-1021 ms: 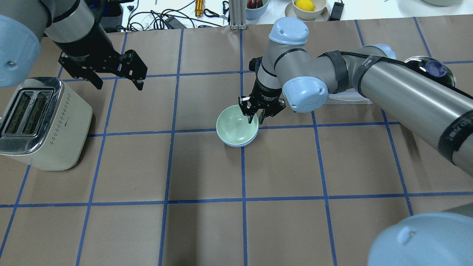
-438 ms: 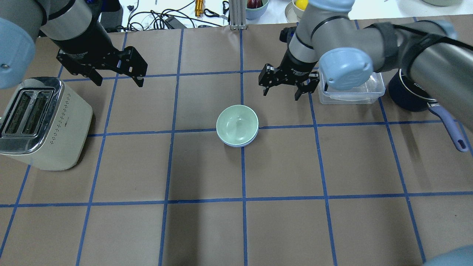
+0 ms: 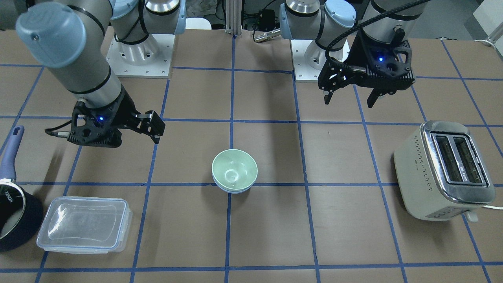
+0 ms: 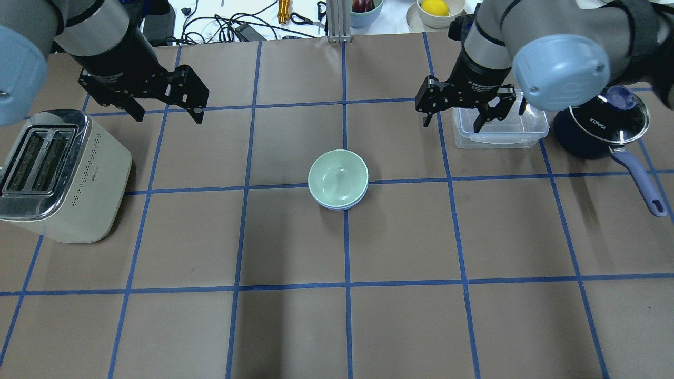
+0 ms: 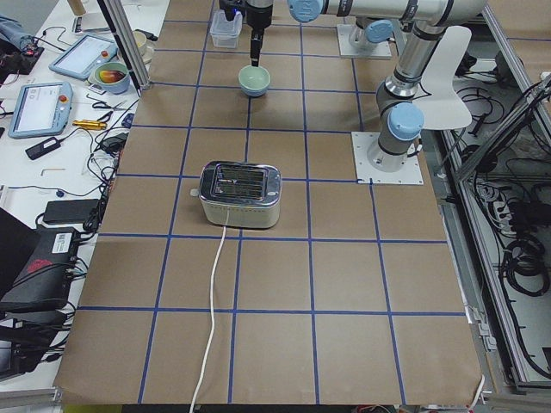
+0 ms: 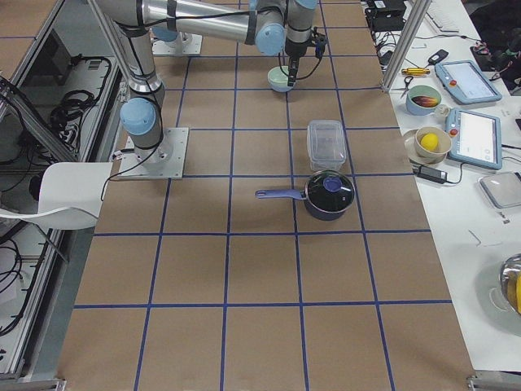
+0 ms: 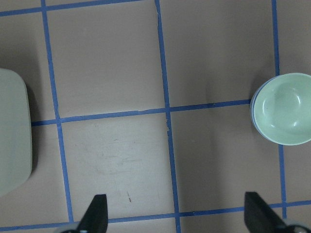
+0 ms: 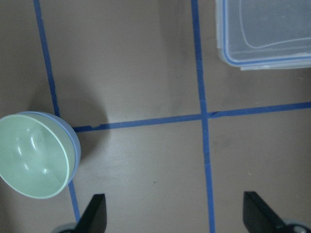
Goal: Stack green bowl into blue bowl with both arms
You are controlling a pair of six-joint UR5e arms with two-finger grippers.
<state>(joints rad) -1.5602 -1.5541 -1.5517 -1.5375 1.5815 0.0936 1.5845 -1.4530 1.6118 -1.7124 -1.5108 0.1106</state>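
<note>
The green bowl [image 4: 337, 176] sits nested inside the blue bowl [image 4: 337, 207] at the table's centre; only the blue rim shows beneath it. The stack also shows in the front-facing view, green bowl [image 3: 234, 169] in blue bowl [image 3: 235, 190], and in both wrist views [image 7: 283, 108] [image 8: 31, 155]. My right gripper [image 4: 452, 125] is open and empty, raised to the far right of the bowls by the clear container. My left gripper [image 4: 169, 117] is open and empty, raised at the far left, well apart from the bowls.
A cream toaster [image 4: 58, 173] stands at the left. A clear lidded container [image 4: 497, 129] and a dark blue saucepan [image 4: 597, 131], its handle pointing toward the front, stand at the right. Cables and other bowls lie beyond the table's far edge.
My right gripper left the green bowl's rim, opened wide and moved up and away to the right, over the container's edge. The left gripper barely moved. The bowls stayed stacked.
</note>
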